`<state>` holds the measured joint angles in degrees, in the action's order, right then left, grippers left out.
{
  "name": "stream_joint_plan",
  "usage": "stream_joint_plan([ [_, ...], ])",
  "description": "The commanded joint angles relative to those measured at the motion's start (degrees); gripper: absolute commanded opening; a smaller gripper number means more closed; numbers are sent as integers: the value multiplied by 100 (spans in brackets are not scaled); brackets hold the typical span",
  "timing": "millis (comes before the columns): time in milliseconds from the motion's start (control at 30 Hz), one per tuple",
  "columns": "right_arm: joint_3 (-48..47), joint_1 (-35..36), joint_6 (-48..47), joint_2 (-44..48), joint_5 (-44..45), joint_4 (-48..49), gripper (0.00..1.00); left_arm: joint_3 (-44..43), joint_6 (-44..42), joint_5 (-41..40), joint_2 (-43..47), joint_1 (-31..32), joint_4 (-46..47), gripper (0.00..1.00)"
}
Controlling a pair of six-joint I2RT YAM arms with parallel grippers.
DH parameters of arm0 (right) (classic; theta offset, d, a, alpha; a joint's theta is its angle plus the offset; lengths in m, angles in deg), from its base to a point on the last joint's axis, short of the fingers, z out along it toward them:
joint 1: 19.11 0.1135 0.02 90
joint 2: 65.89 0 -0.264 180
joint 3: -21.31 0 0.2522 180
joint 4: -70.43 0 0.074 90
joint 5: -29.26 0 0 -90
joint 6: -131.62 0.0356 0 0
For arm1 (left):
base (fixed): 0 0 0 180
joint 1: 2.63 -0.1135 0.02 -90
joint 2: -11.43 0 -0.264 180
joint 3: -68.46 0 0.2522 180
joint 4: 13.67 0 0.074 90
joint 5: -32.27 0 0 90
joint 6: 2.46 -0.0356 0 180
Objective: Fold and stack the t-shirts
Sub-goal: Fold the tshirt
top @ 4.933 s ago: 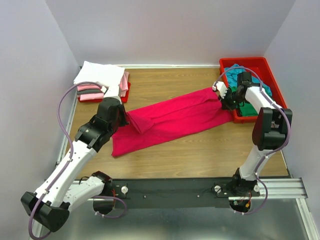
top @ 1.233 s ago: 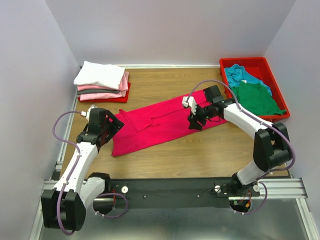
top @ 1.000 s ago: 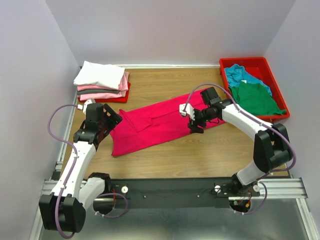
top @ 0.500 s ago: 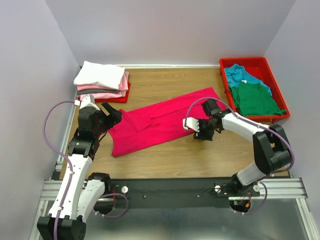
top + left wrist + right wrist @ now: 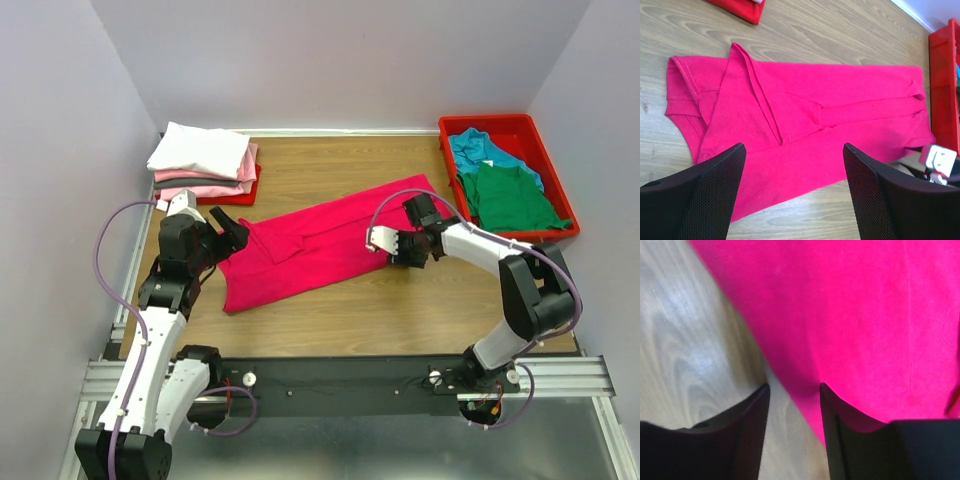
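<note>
Top external view shows the crimson t-shirt (image 5: 320, 245) lying across the middle of the table (image 5: 400, 310), folded lengthwise into a long band but not yet folded short. A stack of folded shirts (image 5: 203, 160) sits at the back left. A teal shirt (image 5: 480, 150) and a green shirt (image 5: 510, 195) wait in the red bin (image 5: 490, 122). The left gripper (image 5: 232, 230) hovers wide open beside the band's left end. The right gripper (image 5: 792, 390) straddles the near hem with its jaws narrowly apart, probably not yet pinching.
</note>
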<state>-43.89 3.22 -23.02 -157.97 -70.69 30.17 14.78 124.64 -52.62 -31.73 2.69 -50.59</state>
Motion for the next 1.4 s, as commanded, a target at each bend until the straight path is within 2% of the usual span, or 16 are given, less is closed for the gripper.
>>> stream_joint_plan([
  [0,20,-62,13,-390,56,216,48,72,-124,342,-17,-22,136,86],
  [33,55,-62,4,-390,12,224,46,72,-142,325,-17,-22,136,86],
  [167,221,-62,127,-259,-50,207,26,55,-203,325,70,-22,92,86],
  [233,353,-62,110,4,-138,163,10,72,-221,360,79,-22,127,86],
  [300,529,-62,49,319,-304,-81,8,81,-230,430,44,-22,145,86],
  [333,565,-53,22,408,-375,-222,1,90,-230,465,35,-22,180,86],
  [467,810,105,-57,918,-691,-1048,0,160,-203,588,9,-22,276,86],
  [667,1251,1009,241,1770,-920,-1998,1,318,-115,799,18,-22,531,86],
  [767,718,1213,671,1956,-1289,-2324,21,388,-168,1001,79,-22,681,86],
  [800,488,1221,820,1982,-1359,-2342,45,415,-255,1097,149,-22,707,85],
  [900,-496,1186,1260,1616,-1360,-2133,72,424,-414,1151,386,-22,848,86],
  [1000,-1504,1151,1761,843,-1683,-1763,76,363,-493,1098,641,-22,874,86],
  [1067,-2069,1116,2428,-298,-2060,-1394,78,284,-546,1072,799,-22,839,86],
  [1200,-4367,1116,3744,-2703,-2816,-1323,78,292,-529,1080,1124,-22,681,86],
  [1333,-5856,1125,4676,-3825,-3276,-1270,77,362,-485,1212,1520,-22,725,86],
  [1367,-6495,1125,4889,-4332,-3267,-1261,76,371,-485,1204,1582,-22,725,86],
])
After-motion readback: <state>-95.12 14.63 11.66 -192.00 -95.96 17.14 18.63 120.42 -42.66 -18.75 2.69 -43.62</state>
